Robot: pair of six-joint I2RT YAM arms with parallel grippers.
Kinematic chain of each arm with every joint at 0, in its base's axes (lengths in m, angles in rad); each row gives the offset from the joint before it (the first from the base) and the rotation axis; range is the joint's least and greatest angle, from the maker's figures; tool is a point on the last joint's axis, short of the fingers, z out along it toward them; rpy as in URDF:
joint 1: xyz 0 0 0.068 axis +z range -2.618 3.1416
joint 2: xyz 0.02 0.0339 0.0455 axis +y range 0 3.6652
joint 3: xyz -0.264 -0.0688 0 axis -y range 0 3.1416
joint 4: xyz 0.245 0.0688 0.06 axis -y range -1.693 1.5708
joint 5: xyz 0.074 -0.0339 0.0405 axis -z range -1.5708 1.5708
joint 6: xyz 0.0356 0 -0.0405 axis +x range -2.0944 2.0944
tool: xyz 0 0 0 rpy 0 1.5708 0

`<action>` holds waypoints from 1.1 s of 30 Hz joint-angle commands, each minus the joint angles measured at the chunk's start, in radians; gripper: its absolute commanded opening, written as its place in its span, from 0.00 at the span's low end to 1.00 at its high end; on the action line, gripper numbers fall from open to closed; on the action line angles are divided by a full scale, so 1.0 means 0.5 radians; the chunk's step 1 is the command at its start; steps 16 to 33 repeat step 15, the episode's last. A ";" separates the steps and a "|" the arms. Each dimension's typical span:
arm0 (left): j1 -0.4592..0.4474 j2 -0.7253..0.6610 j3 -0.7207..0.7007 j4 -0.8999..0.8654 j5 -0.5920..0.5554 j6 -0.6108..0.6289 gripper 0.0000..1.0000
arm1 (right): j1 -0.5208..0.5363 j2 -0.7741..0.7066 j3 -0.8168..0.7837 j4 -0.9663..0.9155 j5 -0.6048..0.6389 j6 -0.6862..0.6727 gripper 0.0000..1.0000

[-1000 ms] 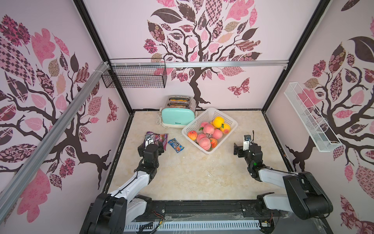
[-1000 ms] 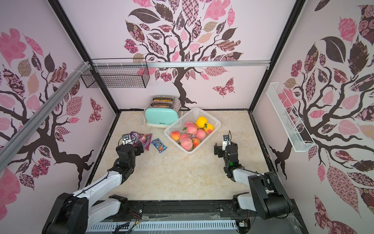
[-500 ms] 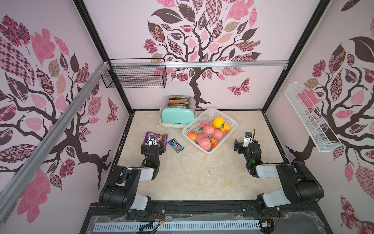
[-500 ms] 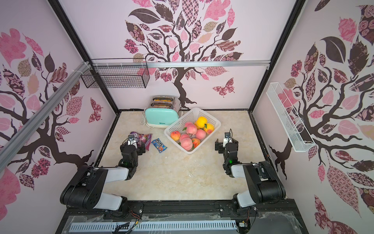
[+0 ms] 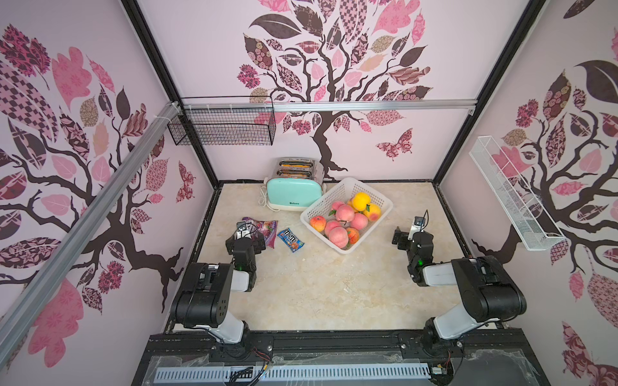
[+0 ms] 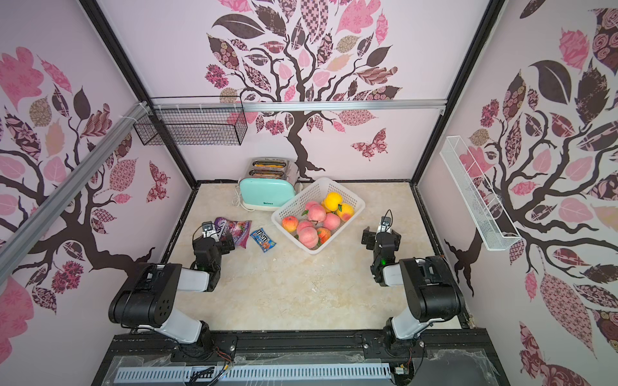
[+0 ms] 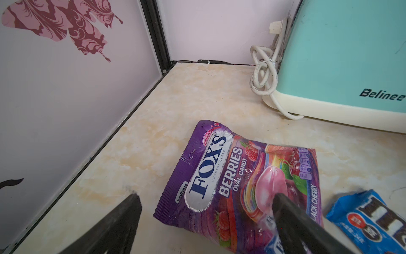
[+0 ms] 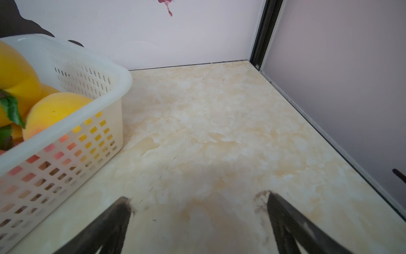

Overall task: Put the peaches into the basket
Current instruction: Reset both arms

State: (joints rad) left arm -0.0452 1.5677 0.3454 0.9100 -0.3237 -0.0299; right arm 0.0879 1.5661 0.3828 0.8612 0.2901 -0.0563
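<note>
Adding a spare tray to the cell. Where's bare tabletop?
Free: the wide front stretch of tabletop near-side of the basket; also the back corner between basket and right wall. Crowded: back left, with toaster, candy bag, M&M's pack.

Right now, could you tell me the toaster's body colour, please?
Mint green toaster, clearest in the left wrist view.

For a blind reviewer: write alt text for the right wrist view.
The open, empty right gripper points over the marbled table. To one side, the white basket holds yellow peaches; pink walls meet in a corner beyond.
</note>
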 commanded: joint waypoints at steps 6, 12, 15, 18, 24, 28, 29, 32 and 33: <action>0.010 -0.014 0.035 0.009 0.038 -0.025 0.97 | -0.005 -0.027 0.038 -0.004 0.030 0.042 0.99; 0.012 -0.009 0.043 0.003 0.041 -0.026 0.97 | -0.007 -0.028 0.035 0.010 0.037 0.039 0.99; 0.011 -0.012 0.041 0.002 0.043 -0.026 0.97 | -0.005 -0.027 0.035 0.011 0.039 0.039 0.99; 0.011 -0.012 0.041 0.002 0.043 -0.026 0.97 | -0.005 -0.027 0.035 0.011 0.039 0.039 0.99; 0.011 -0.012 0.041 0.002 0.043 -0.026 0.97 | -0.005 -0.027 0.035 0.011 0.039 0.039 0.99; 0.011 -0.012 0.041 0.002 0.043 -0.026 0.97 | -0.005 -0.027 0.035 0.011 0.039 0.039 0.99; 0.011 -0.012 0.041 0.002 0.043 -0.026 0.97 | -0.005 -0.027 0.035 0.011 0.039 0.039 0.99; 0.011 -0.012 0.041 0.002 0.043 -0.026 0.97 | -0.005 -0.027 0.035 0.011 0.039 0.039 0.99; 0.011 -0.012 0.041 0.002 0.043 -0.026 0.97 | -0.005 -0.027 0.035 0.011 0.039 0.039 0.99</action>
